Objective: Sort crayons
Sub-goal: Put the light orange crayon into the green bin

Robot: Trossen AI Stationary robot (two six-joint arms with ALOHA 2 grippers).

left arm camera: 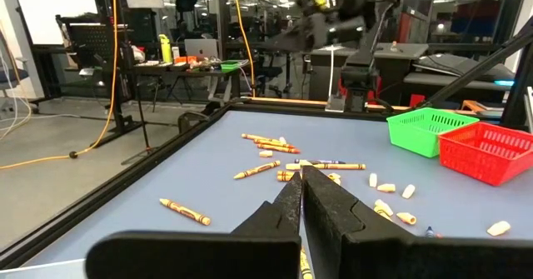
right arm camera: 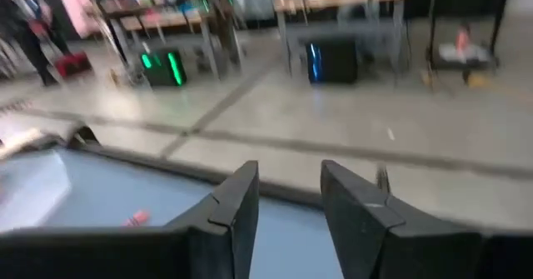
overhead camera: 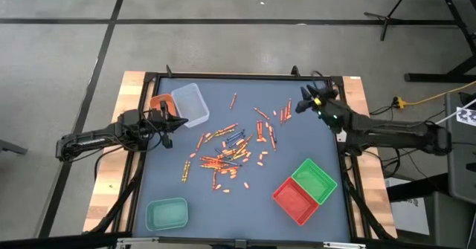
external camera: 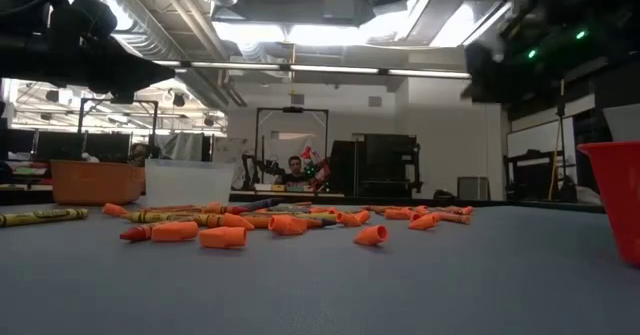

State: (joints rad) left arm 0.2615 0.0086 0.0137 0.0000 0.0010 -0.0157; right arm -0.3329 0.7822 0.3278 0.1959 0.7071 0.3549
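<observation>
A: Item, crayons [overhead camera: 227, 151]?
B: Lay scattered mid-counter [overhead camera: 223, 212], none held.
A: Left claw [overhead camera: 168, 123]?
B: Clenched, empty, beside the clear tray [overhead camera: 190, 105].
A: Right claw [overhead camera: 304, 100]?
B: Released, empty, over the far right corner.

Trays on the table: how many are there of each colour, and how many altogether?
Clear tray: 1
Orange tray: 1
Teal tray: 1
Green tray: 1
Red tray: 1
Total: 5 trays
</observation>
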